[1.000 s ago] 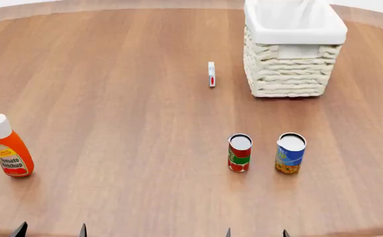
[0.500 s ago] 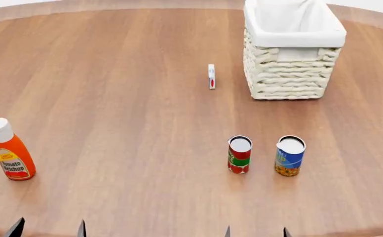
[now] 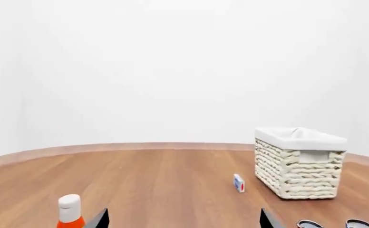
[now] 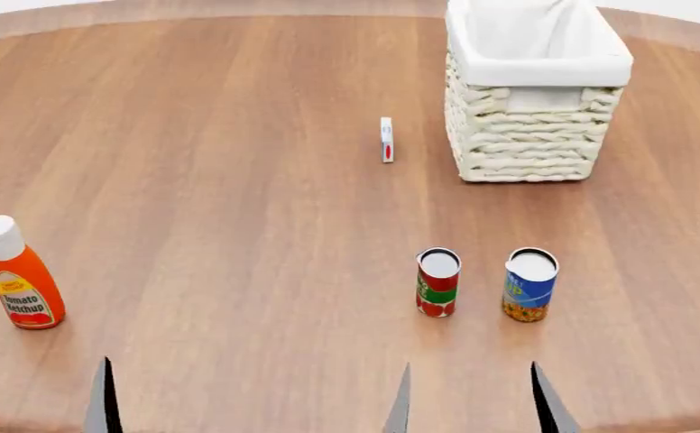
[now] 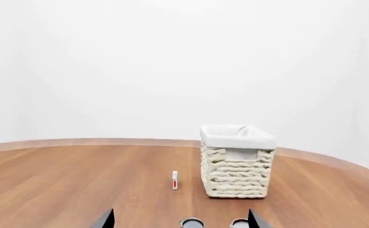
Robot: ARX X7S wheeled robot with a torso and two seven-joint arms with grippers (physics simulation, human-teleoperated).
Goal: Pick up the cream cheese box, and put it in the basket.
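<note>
Wood table [image 4: 206,135], white walls behind. We see both grippers only as fingertip pairs at the near edge: left gripper [image 4: 35,397] and right gripper [image 4: 471,397], each spread wide with nothing between the tips. Box [image 4: 386,139] stands on edge well ahead of the right gripper, slightly to its left, apart from everything and just left of the basket [image 4: 530,135]. Basket sits far ahead of the right gripper, a bit to its right. Two cans between the right gripper and the basket: red-green can [image 4: 437,281], blue-yellow can [image 4: 529,284]. Ketchup [image 4: 19,275] stands just ahead of the left gripper.
</note>
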